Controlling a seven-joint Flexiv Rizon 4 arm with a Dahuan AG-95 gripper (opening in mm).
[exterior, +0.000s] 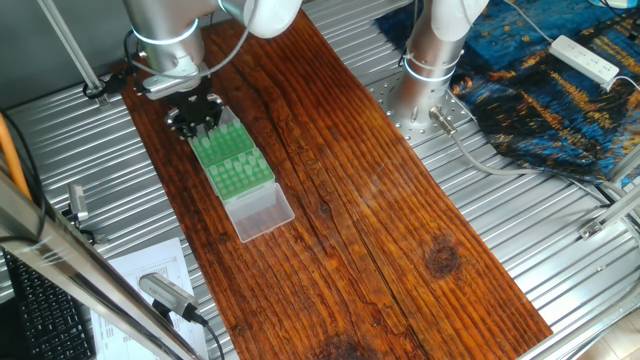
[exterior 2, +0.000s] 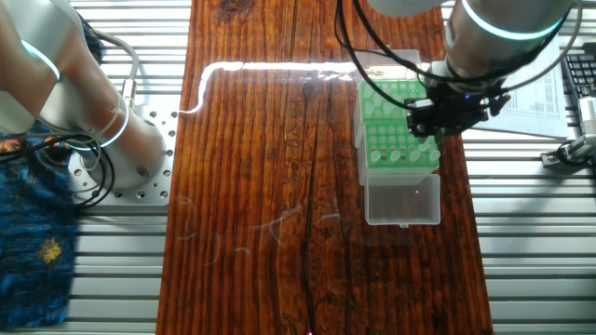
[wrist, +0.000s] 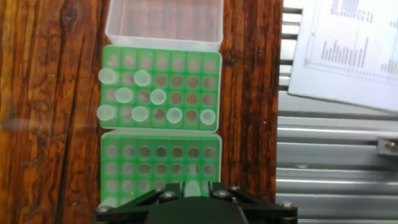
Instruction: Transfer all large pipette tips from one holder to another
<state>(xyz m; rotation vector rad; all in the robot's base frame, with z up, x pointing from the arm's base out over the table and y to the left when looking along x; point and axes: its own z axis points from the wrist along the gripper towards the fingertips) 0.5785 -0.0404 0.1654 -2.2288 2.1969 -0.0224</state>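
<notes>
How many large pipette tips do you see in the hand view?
10 large pipette tips. Eight stand in the far green rack, mostly on its left. One is at the claw, in the near rack, and one is at that rack's left edge. The claw may hide more.

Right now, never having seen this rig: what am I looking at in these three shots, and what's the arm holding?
It is two robot arms, one with a two-finger pincer working over a wooden table. Two shots come from fixed cameras on different sides of the table; the third comes from a camera on the hand, looking down along the fingers.

On the wood sit two green racks end to end: the far rack and the near rack, with a clear plastic lid open beyond them. Several whitish pipette tips stand in the far rack. In the hand view one tip shows between the fingers, over the near rack; whether it is gripped I cannot tell. A printed sheet lies beside the table.
</notes>
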